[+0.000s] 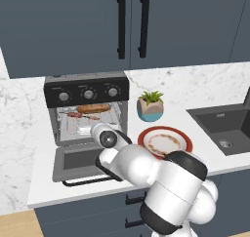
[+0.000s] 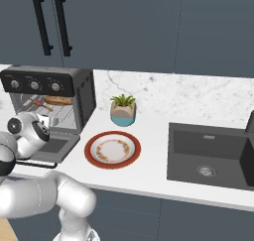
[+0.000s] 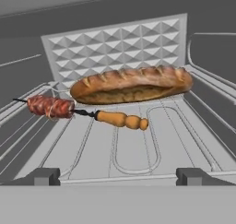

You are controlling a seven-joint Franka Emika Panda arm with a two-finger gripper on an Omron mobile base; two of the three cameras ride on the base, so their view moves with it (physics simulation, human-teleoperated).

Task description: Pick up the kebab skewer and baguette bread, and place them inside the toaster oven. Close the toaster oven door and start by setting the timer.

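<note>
We count one toaster oven (image 1: 87, 115) on the marble counter (image 2: 149, 173), with three round silver knobs in a row along its black top panel. Its one door (image 1: 83, 162) hangs open, folded down flat toward us with the black bar handle at the front edge. Inside we find one baguette (image 3: 132, 84) and one kebab skewer (image 3: 83, 112), both lying on the wire rack (image 3: 138, 144). The baguette lies crosswise toward the back wall; the skewer lies just in front of it, meat at one end and a tan handle at the other. From the hand view we cannot quite tell whether skewer and bread touch or only sit close.

Beside the oven stands one small potted plant (image 1: 150, 106), and in front of that one red-rimmed plate (image 1: 165, 142). One dark sink (image 2: 211, 156) is set into the counter further right. Above hang dark cabinets with two black vertical handles (image 1: 132, 25).

The arm reaches forward and low, its wrist over the dropped door at the oven's mouth. The gripper (image 3: 119, 176) faces into the cavity, its two tips spread wide apart and holding nothing, well short of the food.
</note>
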